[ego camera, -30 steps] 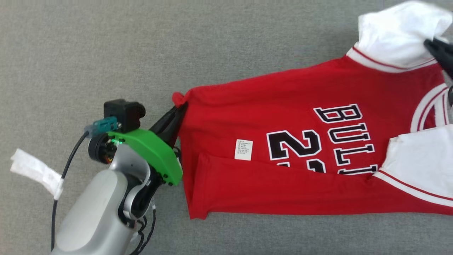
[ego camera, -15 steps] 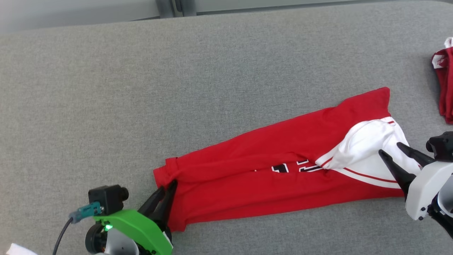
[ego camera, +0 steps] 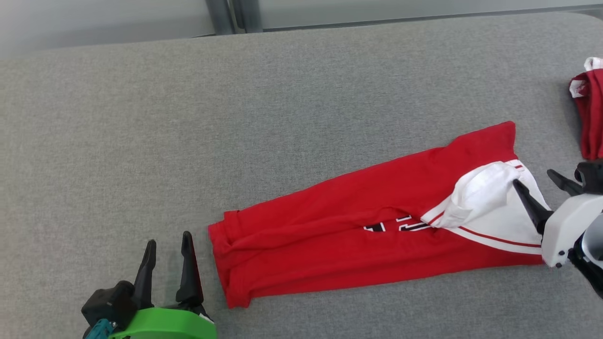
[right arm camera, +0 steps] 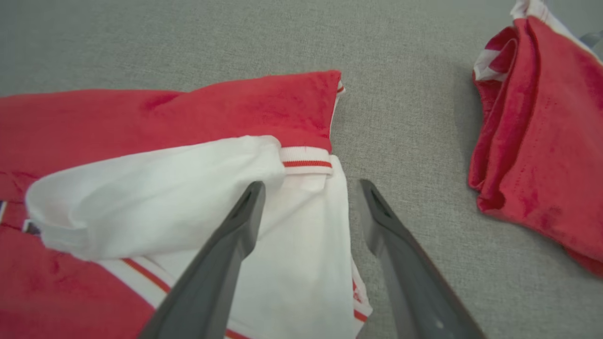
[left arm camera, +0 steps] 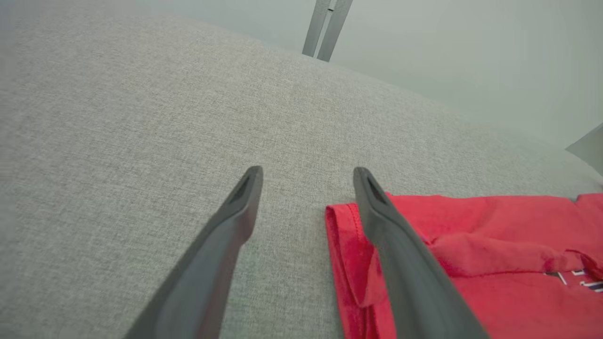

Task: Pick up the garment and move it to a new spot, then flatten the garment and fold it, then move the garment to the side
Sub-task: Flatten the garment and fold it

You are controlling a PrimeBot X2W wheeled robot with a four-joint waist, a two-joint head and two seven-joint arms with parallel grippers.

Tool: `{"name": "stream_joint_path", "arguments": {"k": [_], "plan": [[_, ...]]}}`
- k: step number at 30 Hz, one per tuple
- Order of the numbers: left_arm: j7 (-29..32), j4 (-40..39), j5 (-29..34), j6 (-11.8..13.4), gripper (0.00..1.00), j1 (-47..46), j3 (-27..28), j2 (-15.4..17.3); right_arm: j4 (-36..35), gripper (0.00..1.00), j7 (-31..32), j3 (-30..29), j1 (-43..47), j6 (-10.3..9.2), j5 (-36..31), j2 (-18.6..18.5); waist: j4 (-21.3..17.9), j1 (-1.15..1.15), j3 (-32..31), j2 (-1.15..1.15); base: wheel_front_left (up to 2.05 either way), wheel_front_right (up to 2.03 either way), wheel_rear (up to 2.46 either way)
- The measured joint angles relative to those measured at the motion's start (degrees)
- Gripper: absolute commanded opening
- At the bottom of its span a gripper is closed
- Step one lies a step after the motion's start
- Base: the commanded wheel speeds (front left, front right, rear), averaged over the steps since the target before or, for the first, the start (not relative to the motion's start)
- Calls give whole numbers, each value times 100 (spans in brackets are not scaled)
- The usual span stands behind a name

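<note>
Red garment (ego camera: 330, 235) — narrow folded strip | long axis left-right | hem leftward

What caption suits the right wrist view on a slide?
Open right gripper at the white sleeve of the folded red jersey, with another red garment apart on the grey surface.

Soft matt red-and-white cloth garment (ego camera: 330, 245) on coarse woven grey fabric surface (ego camera: 235, 117)
</note>
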Motion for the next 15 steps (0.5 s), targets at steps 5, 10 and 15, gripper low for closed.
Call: {"name": "stream_joint_path", "arguments": {"k": [5, 10, 15], "plan": [[-68, 155, 304, -187, 100, -220, 122, -389, 793, 100, 125, -37, -412, 0, -334, 87, 267, 0, 142, 0, 0, 0, 0], [-83, 196, 700, -419, 100, -213, 439, -724, 1383, 100, 241, -216, -444, 9, -374, 108, 539, 0, 212, 0, 0, 0, 0], [-83, 270, 1013, -712, 100, -57, 721, -917, 1429, 100, 375, -88, -333, -7, 33, -7, 720, 0, 205, 0, 0, 0, 0]]}}
